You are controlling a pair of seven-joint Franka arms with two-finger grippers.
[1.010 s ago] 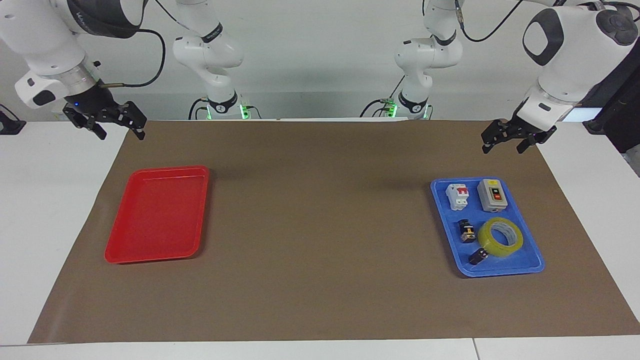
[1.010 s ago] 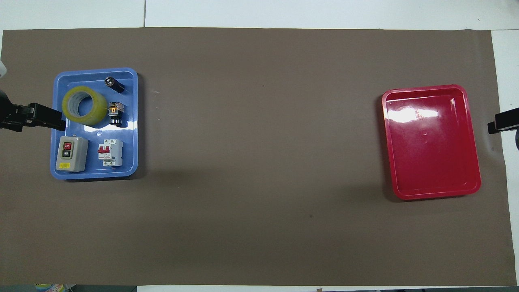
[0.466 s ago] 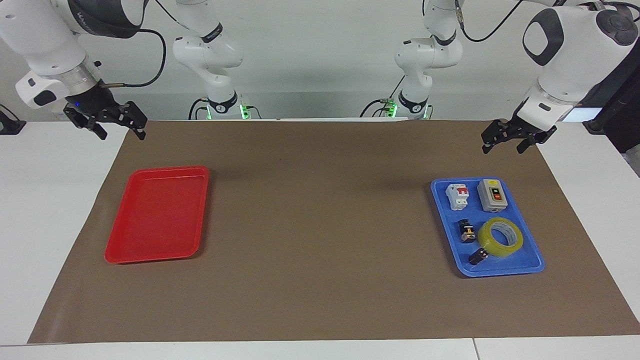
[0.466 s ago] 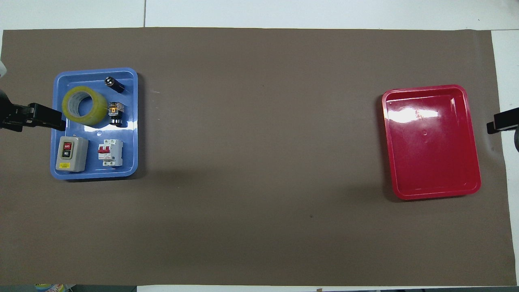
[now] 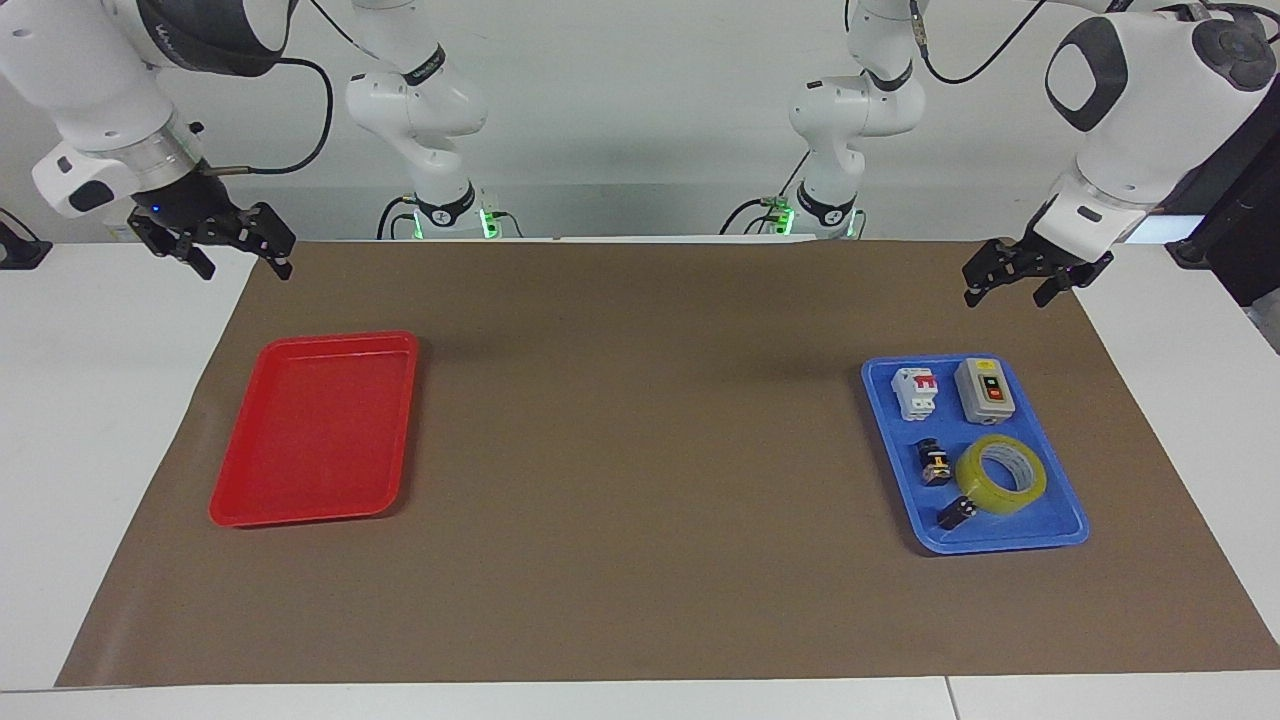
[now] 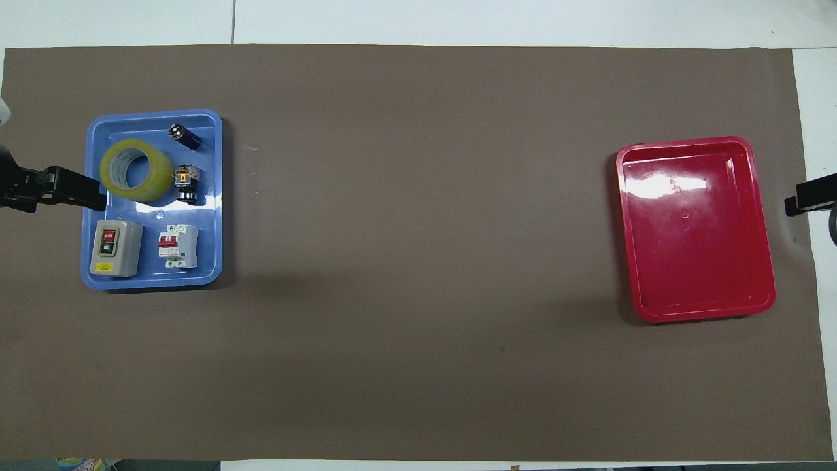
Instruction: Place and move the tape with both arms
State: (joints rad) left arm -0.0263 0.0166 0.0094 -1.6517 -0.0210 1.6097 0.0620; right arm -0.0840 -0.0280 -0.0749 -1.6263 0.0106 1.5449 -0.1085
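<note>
Nothing is done yet, it seems. The translucent yellow ring of tape (image 5: 1001,475) lies in the blue plastic tray (image 5: 1062,520), untouched. The left tool (image 5: 1012,277) hangs open and empty above the tabletop beside that tray; the right tool (image 5: 222,245), likewise open and empty, waits well apart from it. Lifting and moving the tape remain.

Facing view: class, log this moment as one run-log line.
tape: in blue tray, untouched | left pincer: open, raised near blue tray | right pincer: open, raised near red tray | red tray: holds nothing

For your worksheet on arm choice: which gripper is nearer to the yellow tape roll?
Left. The left gripper hangs over the mat near the blue tray holding the tape; the right gripper is up at the red tray's end.
</note>
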